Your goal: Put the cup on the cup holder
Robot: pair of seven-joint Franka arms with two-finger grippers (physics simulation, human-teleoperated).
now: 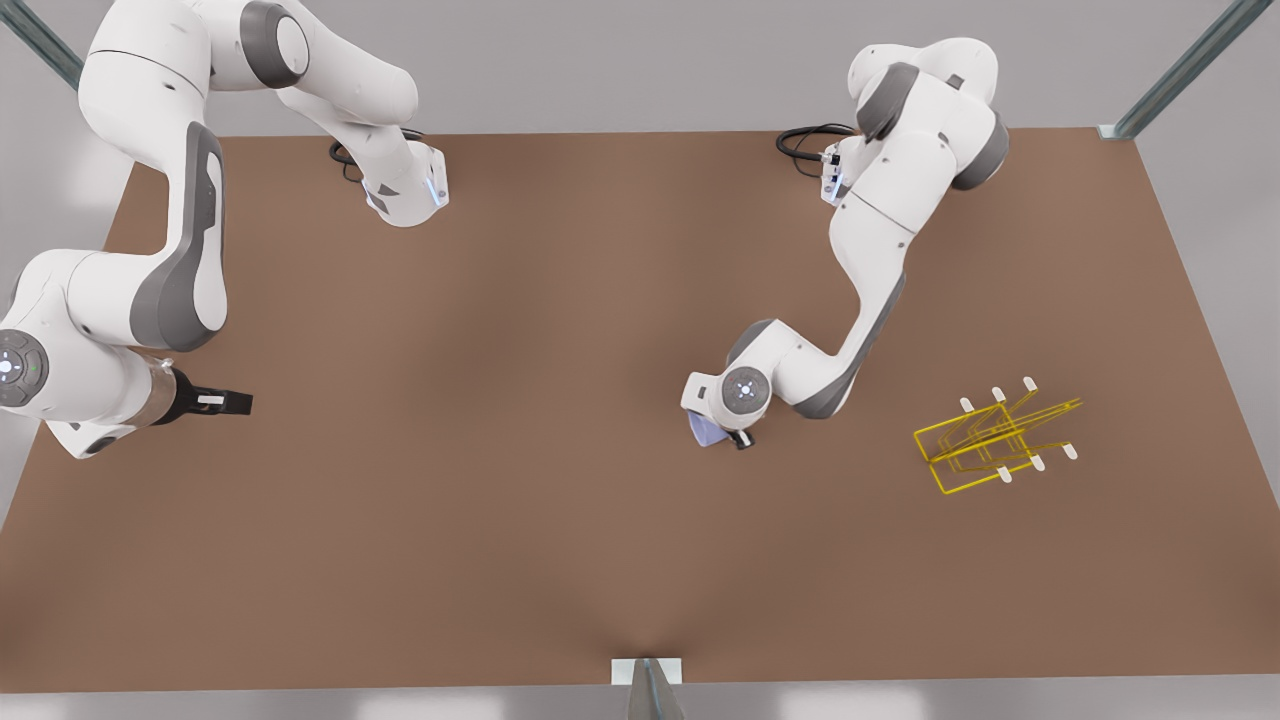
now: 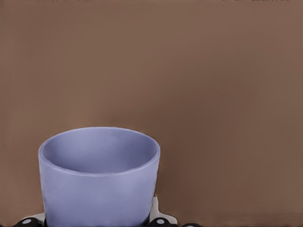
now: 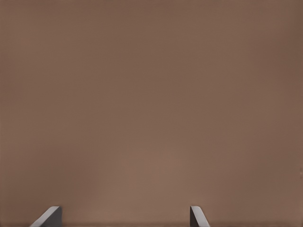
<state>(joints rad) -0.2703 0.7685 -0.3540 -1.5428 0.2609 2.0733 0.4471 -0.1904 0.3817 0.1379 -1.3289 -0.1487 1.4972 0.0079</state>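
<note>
Lavender cup (image 2: 98,179) base hidden in left gripper (image 1: 722,436) | right gripper (image 3: 125,218) fingertips cropped

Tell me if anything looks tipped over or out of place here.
Nothing stands out. The cup sits between the left gripper's fingers, away from the cup holder, which stands on the table. The right gripper waits open.

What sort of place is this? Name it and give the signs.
Likely a simulated robot test bench: a bare brown table, metal frame struts, and the left gripper holding a lavender cup beside a yellow wire cup holder.
</note>
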